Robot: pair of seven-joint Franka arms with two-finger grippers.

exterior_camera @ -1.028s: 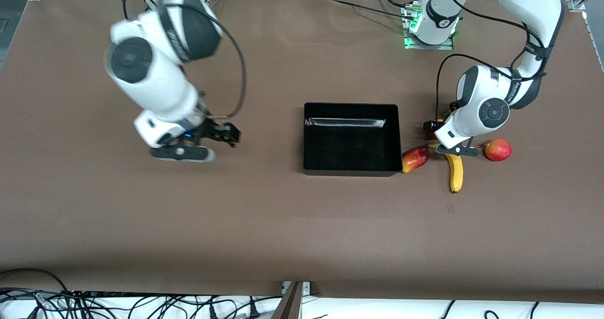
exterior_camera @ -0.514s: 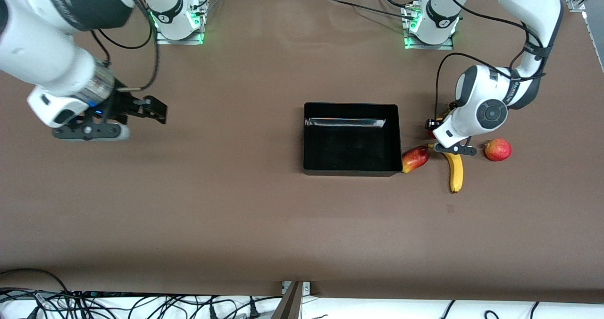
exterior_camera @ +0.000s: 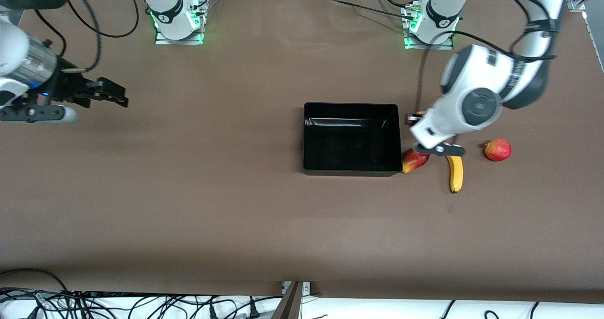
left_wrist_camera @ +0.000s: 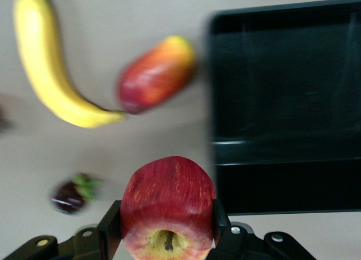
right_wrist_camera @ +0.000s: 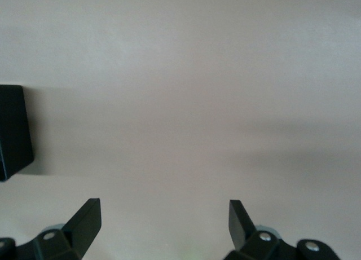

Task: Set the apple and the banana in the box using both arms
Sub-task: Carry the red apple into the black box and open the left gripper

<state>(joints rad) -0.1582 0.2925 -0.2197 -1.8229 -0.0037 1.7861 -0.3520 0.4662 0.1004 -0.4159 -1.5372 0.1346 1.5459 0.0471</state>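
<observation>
The apple (left_wrist_camera: 168,209) is in the lower middle of the left wrist view: round, deep red with fine streaks, a pale yellowish patch around its stem dimple, and it sits pinched between the left gripper's (left_wrist_camera: 167,229) two black fingers. In the front view that left gripper (exterior_camera: 416,119) hangs over the strip of table just beside the box's (exterior_camera: 351,169) wall at the left arm's end, with the apple itself hidden under the white wrist. The box is a shallow glossy black tray, nothing in it. The banana (exterior_camera: 455,172) lies on the table toward the left arm's end, all yellow, curved, one dark tip pointing at the front camera; the left wrist view shows it too (left_wrist_camera: 49,62). A red-and-yellow mango (exterior_camera: 415,160) touches the box's corner nearer the front camera, and a pinkish-red fruit (exterior_camera: 498,149) rests farther toward the left arm's end than the banana. A small dark fruit (left_wrist_camera: 72,193) with a green top shows in the left wrist view, near the apple. Compared with half a second ago, the left wrist has risen and swung toward the box, now covering part of the mango. The right gripper (exterior_camera: 106,92) has pulled away farther toward its own end of the table, fingers spread wide (right_wrist_camera: 84,221) over bare brown tabletop, with just a corner of the box (right_wrist_camera: 12,130) in its wrist view.
</observation>
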